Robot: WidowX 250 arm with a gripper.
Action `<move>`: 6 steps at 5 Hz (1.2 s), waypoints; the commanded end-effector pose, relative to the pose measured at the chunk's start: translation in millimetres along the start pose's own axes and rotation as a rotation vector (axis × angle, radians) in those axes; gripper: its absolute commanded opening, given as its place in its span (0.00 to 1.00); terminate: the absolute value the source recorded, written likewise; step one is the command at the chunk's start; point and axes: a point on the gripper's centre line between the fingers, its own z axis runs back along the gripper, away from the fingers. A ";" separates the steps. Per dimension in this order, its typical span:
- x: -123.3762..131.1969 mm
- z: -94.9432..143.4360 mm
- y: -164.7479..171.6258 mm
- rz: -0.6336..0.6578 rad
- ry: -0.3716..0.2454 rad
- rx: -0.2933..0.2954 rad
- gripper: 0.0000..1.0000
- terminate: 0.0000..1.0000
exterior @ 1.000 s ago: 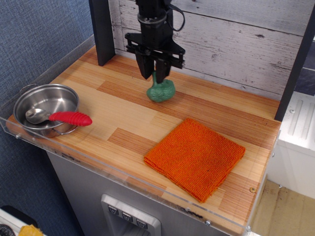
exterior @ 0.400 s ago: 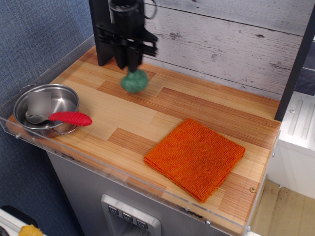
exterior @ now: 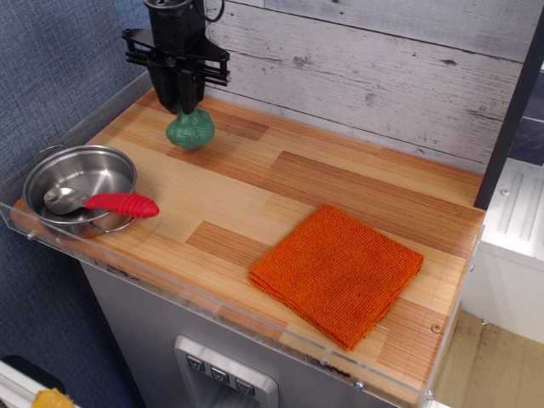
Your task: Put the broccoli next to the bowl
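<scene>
The teal-green toy broccoli (exterior: 189, 129) hangs head-down from my gripper (exterior: 183, 106), which is shut on its stem at the back left of the wooden counter, just above the surface. The shiny steel bowl (exterior: 51, 171) with two loop handles sits at the front left corner, well apart from the broccoli, forward and to the left of it. A red-handled metal spoon (exterior: 121, 204) lies in the bowl with its handle over the right rim.
A folded orange cloth (exterior: 338, 271) lies at the front right of the counter. A dark post (exterior: 174, 93) stands right behind the gripper against the grey plank wall. A clear acrylic lip (exterior: 212, 297) runs along the front and left edges.
My gripper has carried the broccoli leftward along the back of the counter, from near the middle to the back left, closer to the bowl. Bowl, spoon and cloth have not moved.
</scene>
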 end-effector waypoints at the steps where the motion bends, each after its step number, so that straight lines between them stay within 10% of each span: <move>1: -8.0 9.4 19.8 0.052 -0.041 0.054 0.00 0.00; 3: -11.0 -2.8 22.4 0.069 -0.039 0.044 0.00 0.00; 4: -13.6 -0.2 23.3 0.073 -0.050 0.032 1.00 0.00; 6: -14.5 7.0 26.8 0.065 -0.071 0.059 1.00 0.00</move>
